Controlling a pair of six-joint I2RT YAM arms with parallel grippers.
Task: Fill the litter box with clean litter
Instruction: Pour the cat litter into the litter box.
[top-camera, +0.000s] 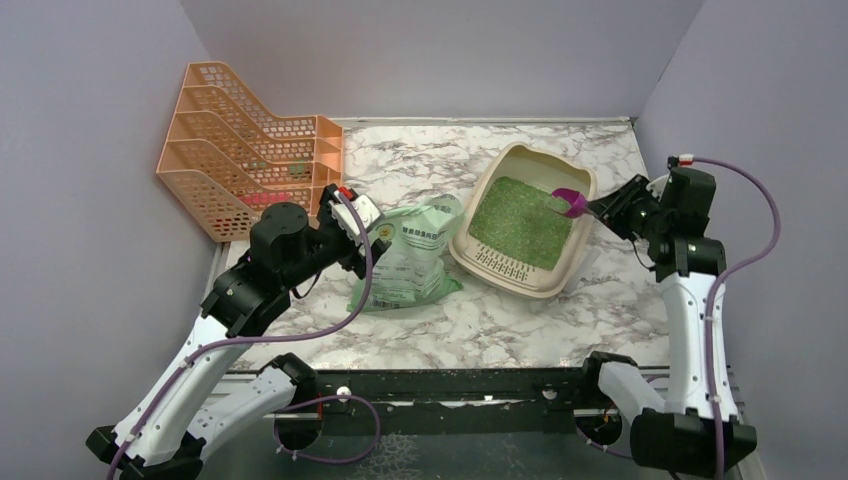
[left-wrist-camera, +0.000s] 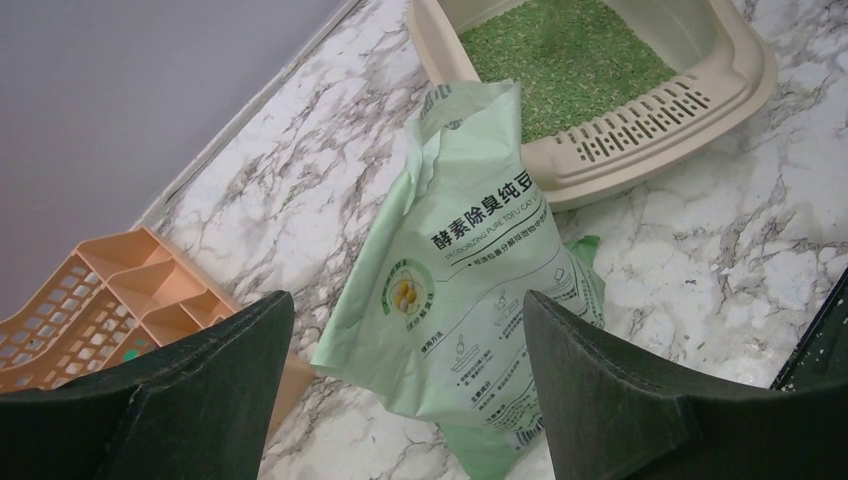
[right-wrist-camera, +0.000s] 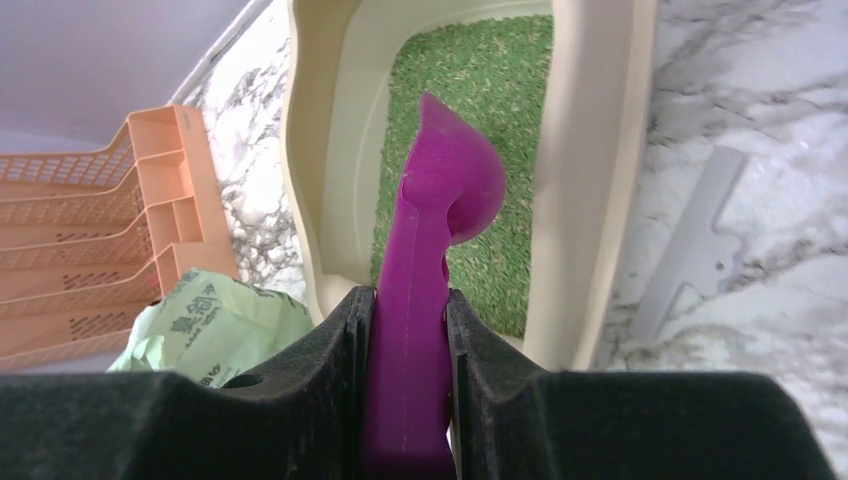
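Note:
The beige litter box (top-camera: 516, 284) sits right of centre on the marble table, with a bed of green clean litter (top-camera: 520, 222) inside. A soft green printed bag (top-camera: 410, 258) lies just left of it, its open mouth toward the box. My left gripper (top-camera: 356, 250) hovers over the bag's left side. In the left wrist view the left gripper (left-wrist-camera: 405, 296) is open, with the bag (left-wrist-camera: 470, 250) below and nothing between the fingers. My right gripper (right-wrist-camera: 410, 295) is shut on the handle of a magenta scoop (right-wrist-camera: 440, 200), whose bowl hangs over the litter (right-wrist-camera: 500, 90) in the box (right-wrist-camera: 590, 180).
An orange mesh file rack (top-camera: 240, 150) stands at the back left, close behind the left arm. A pale grey flat strip (right-wrist-camera: 690, 240) lies on the marble right of the box. Walls close in the table on the left, back and right.

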